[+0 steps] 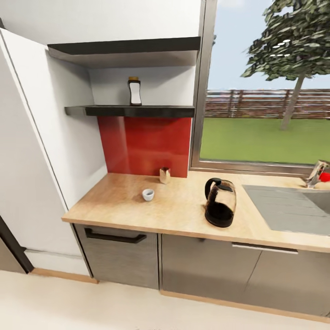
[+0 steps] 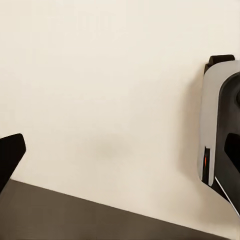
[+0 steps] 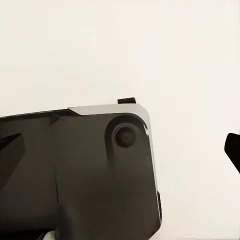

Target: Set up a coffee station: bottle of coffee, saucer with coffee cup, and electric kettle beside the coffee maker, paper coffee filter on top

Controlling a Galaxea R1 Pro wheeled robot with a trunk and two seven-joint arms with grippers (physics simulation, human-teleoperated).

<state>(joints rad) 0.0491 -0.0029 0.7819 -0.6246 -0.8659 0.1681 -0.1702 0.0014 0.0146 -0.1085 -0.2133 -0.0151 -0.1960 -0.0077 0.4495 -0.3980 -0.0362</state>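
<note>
The bottle of coffee (image 1: 134, 91) stands upright on the dark kitchen shelf (image 1: 110, 111), above the red backsplash. Below it runs the kitchen countertop (image 1: 183, 215). A tiny white coffee cup (image 1: 148, 194) sits on its left part. The glass electric kettle (image 1: 220, 202) with a black handle stands near the front edge, right of the cup. The coffee maker and the saucer are out of view. My left gripper (image 2: 120, 155) hangs open over pale floor, one dark fingertip (image 2: 10, 155) at the picture's edge. My right gripper (image 3: 120, 150) is open and empty above the robot's base.
A small tan object (image 1: 165, 175) stands against the backsplash behind the cup. A grey sink (image 1: 293, 206) with a faucet (image 1: 316, 173) fills the counter's right end under the window. A tall white panel (image 1: 32, 160) bounds the counter on the left. Grey cabinets (image 1: 201, 261) sit below.
</note>
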